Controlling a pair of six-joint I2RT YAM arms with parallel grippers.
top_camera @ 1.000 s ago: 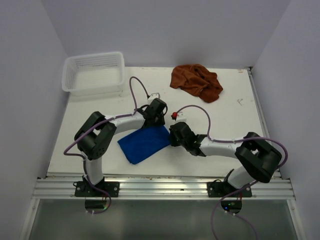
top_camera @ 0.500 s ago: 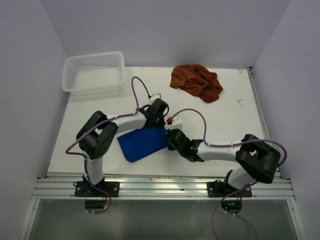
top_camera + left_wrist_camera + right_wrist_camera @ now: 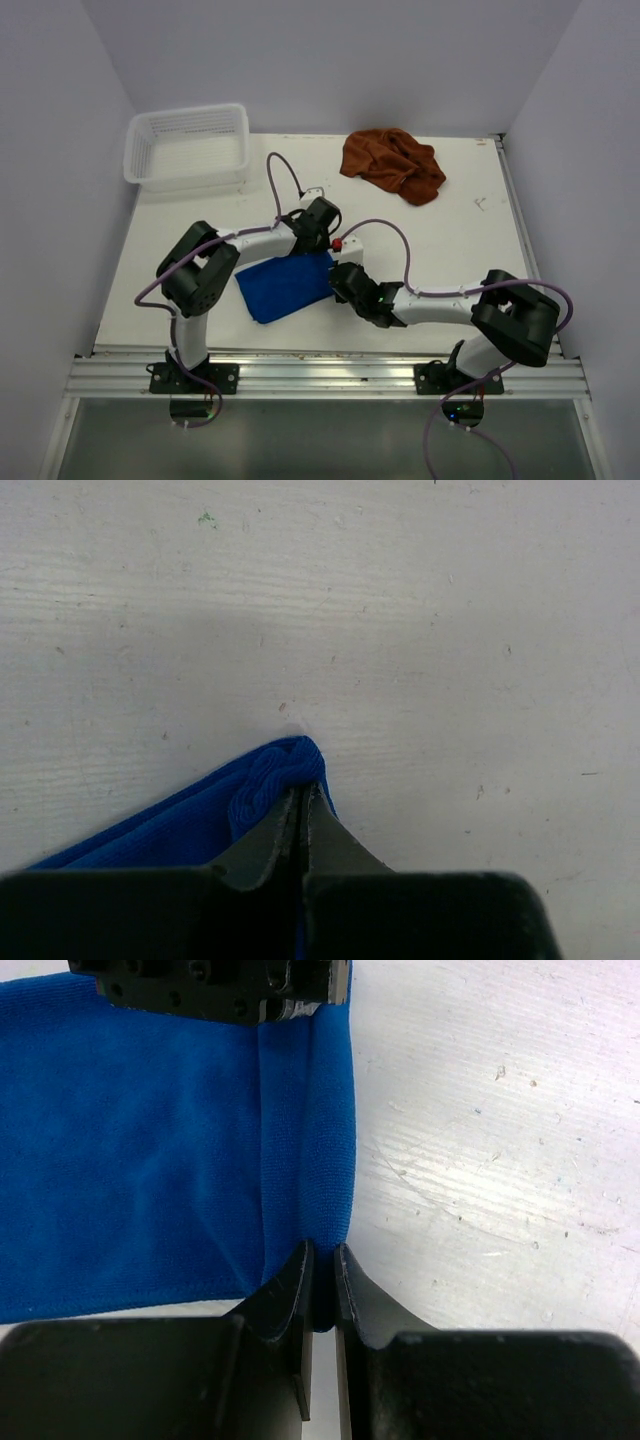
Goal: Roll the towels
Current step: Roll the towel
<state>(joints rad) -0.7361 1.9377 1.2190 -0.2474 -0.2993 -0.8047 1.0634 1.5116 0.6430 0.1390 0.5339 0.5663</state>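
Blue cloth is at the centre of this step: the royal-blue towel (image 3: 283, 286) is lying flat on the table (image 3: 470, 240) between the two arms, while the rust-brown towel (image 3: 392, 165) is sitting crumpled well apart at the far side. The left jaws are pinching the blue towel's far right corner, closed tight on a bunched bit of hem. The right jaws are gripping the near end of that same right edge, almost shut with a fold of cloth between them.

The roll looks to be only starting, so both grips should be lifting that edge evenly and turning it over toward the left, holding it straight and taut so the roll is not skewing.

The left arm (image 3: 250, 240) is reaching forward, wrist bent down over the corner. The right arm (image 3: 440, 300) is stretching low across to the left.
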